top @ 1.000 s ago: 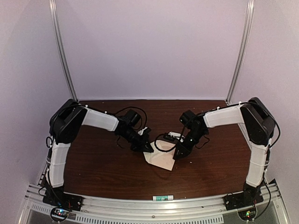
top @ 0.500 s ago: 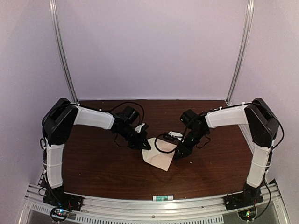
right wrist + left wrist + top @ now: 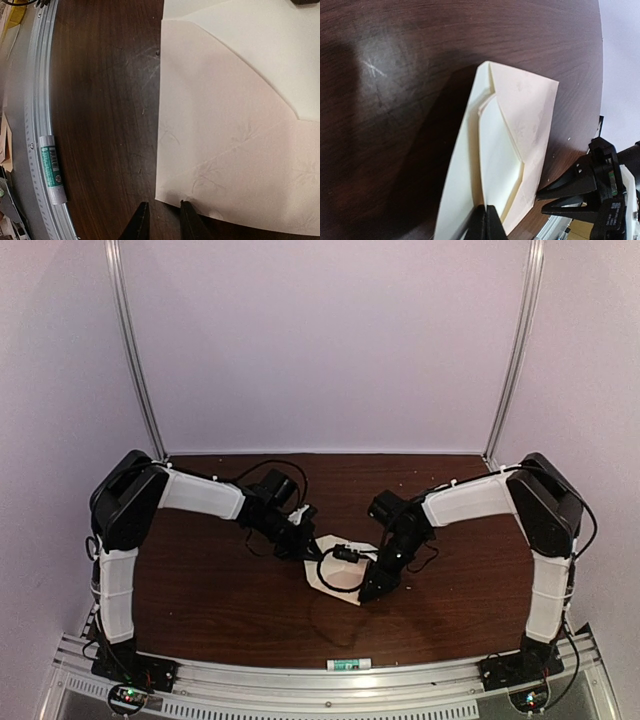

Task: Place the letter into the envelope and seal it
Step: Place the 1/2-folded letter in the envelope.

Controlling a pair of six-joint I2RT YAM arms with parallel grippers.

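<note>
Cream envelope [image 3: 338, 575] lies at the worktop's [image 3: 220, 590] centre. Left arm stretched low, left tool [image 3: 486, 223] closed tight, tips on the envelope's edge. Right arm bent downward, right tool [image 3: 164, 220] narrowly parted at its corner.

Pale cream envelope [image 3: 225, 130] bears faint sprig marks; table [image 3: 105, 100] is dark brown.

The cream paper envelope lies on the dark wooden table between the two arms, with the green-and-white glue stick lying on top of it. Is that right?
No. The green-and-white glue stick lies on the silver metal rail at the near edge, apart from the cream paper envelope; the right wrist view shows it. The rest holds.
</note>
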